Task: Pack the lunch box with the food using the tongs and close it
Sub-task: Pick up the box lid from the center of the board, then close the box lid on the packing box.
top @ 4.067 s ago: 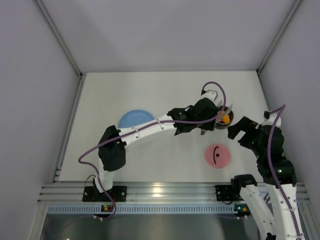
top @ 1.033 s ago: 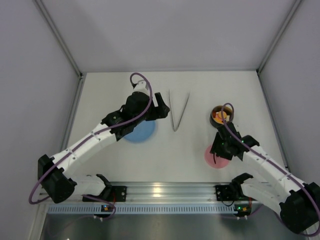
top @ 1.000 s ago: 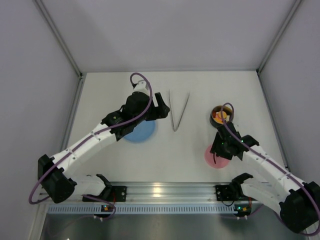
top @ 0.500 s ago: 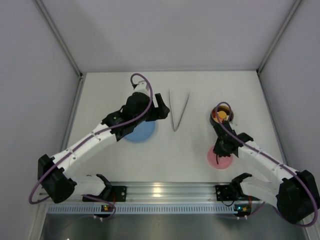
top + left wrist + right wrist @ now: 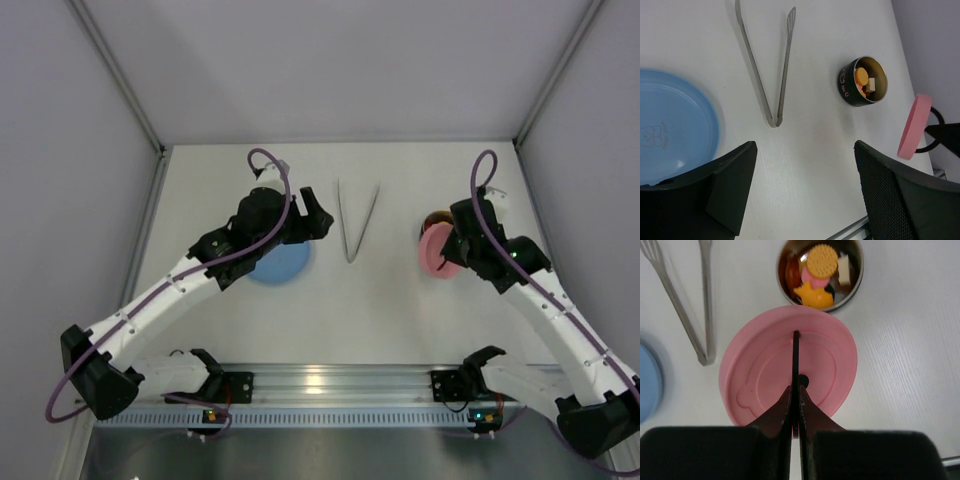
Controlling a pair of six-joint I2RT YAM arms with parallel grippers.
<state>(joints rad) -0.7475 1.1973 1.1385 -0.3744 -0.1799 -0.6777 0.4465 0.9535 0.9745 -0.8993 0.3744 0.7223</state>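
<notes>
In the overhead view we see the left gripper [image 5: 318, 220] left of centre with its jaws released and nothing between them, above the upper right edge of the blue plate [image 5: 280, 264]. The tongs [image 5: 356, 224] lie free on the white table [image 5: 380, 310] in mid-frame, their V pointing down. At the right, the right gripper [image 5: 452, 250] carries the pink lid [image 5: 437, 252] tilted on edge, overlapping the lower left of the lunch box [image 5: 437, 220]. From the left wrist we see that claw's two dark fingers [image 5: 730, 180] spread wide at the bottom, the plate at the left edge, and the tongs at top centre. The lunch box stands at the upper right with the food [image 5: 861, 76] inside. The lid hangs edge-on and off the table at the far right. From the right wrist we see the claw clenched on the lid's thin black handle [image 5: 795, 355]. The lid fills the centre, and directly above it the open box shows orange, pink and yellow pieces. The tongs sit at the upper left.
</notes>
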